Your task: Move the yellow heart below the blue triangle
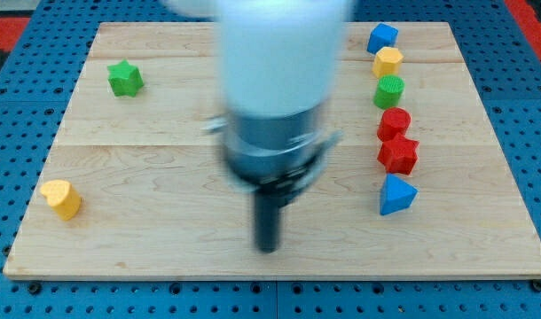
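The yellow heart (61, 198) lies near the board's left edge, low in the view. The blue triangle (396, 194) lies at the right, low in the view, under a column of blocks. My tip (268, 247) moves just over the board near the bottom edge, about midway between the two, touching neither. The arm looks blurred and hides the board's middle above the tip.
A column at the right runs from the top: blue cube (382, 37), yellow hexagon (388, 61), green cylinder (388, 91), red cylinder (395, 123), red star (398, 153). A green star (125, 78) sits at the upper left. The wooden board (164, 159) lies on a blue pegboard.
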{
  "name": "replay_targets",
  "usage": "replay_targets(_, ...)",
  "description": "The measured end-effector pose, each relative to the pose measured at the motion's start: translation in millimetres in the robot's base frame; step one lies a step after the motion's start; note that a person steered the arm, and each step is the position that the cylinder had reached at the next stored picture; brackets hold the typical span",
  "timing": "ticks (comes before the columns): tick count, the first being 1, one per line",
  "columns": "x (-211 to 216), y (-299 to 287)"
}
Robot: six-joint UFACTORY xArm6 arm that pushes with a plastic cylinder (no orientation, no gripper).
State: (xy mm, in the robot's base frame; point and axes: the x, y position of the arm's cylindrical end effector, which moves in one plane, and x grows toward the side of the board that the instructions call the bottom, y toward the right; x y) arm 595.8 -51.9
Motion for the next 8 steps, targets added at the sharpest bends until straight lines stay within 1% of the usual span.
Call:
replay_targets(1,-3.1,-158.1)
replay_targets(2,-54.2,-246.9)
replay_targets(3,-73.8,-175.1)
replay_targets(4,-65.0,-52.9)
replay_targets(5,-57.6,56.9)
replay_targets(6,-56.8,138.6)
replay_targets(7,-55.2,61.6)
replay_targets(8,-54.4,27.2)
